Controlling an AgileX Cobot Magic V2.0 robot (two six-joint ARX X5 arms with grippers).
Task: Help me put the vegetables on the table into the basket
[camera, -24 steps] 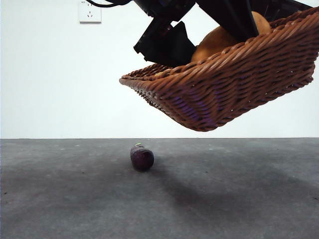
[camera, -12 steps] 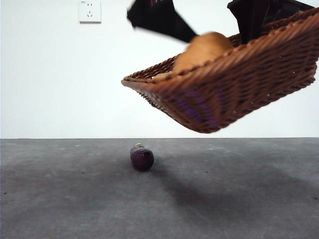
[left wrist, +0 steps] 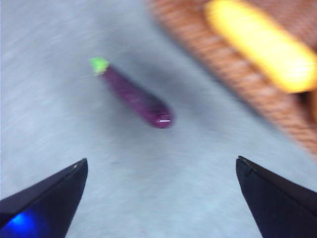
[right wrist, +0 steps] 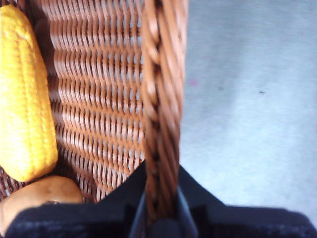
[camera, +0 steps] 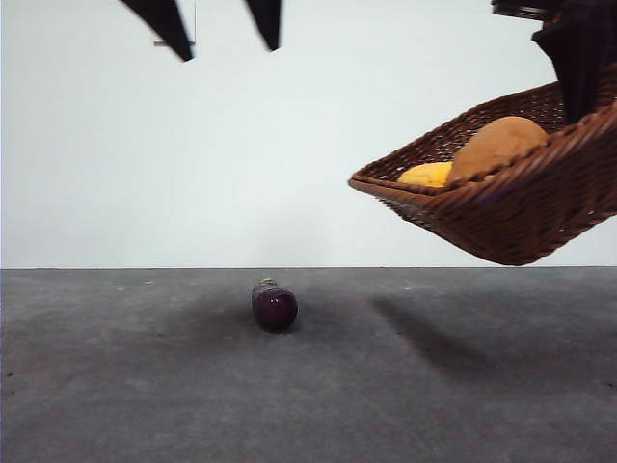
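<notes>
The dark purple eggplant [camera: 275, 305] lies on the grey table [camera: 145, 386], green cap pointing away. High above it my left gripper [camera: 228, 50] hangs open and empty; its wrist view shows the eggplant [left wrist: 136, 96] ahead of the spread jaws [left wrist: 161, 159]. The brown wicker basket [camera: 501, 217] floats tilted at the right, well off the table. My right gripper [camera: 581, 96] is shut on its braided rim [right wrist: 161, 99]. Inside the basket lie the tan potato [camera: 496, 145] and the yellow corn [camera: 427, 175], both also in the right wrist view: corn [right wrist: 22, 94], potato [right wrist: 39, 196].
A plain white wall [camera: 289, 174] rises behind the table's far edge. The basket's low corner [left wrist: 208, 59] with the corn [left wrist: 262, 44] shows beside the eggplant in the left wrist view.
The left gripper has left the potato in the basket and risen away to the left, jaws apart. The basket has moved right with the right gripper. The eggplant has stayed put.
</notes>
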